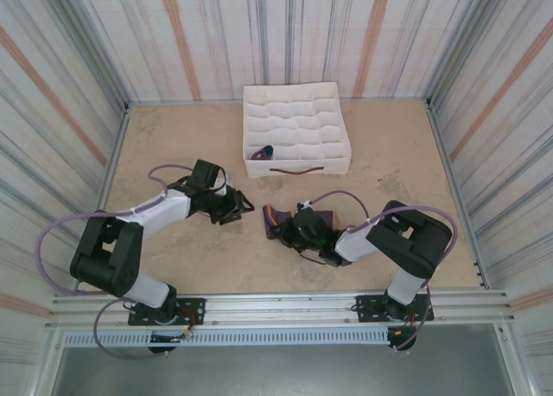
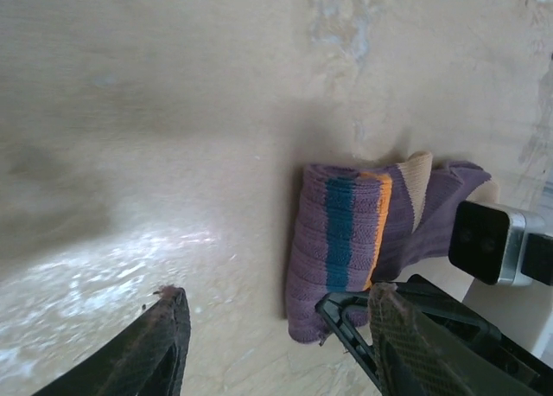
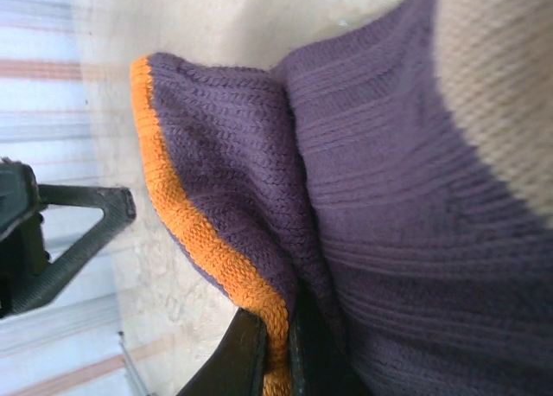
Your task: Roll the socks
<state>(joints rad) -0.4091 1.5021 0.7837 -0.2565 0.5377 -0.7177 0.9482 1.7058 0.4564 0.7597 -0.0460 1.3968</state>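
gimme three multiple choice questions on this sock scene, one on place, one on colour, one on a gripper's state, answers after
1. Where do the socks lie? A in a bucket; B on the table between the two grippers; C on a shelf.
2. What colour is the sock edge at the right gripper? A green; B white; C orange.
3. How is the left gripper? A open, holding nothing; B shut on a sock; C shut on a cable.
Answers: B, the top view shows them on the table between the arms' ends; C, an orange band runs into its pinch; A, its jaws stand apart, nothing clamped.
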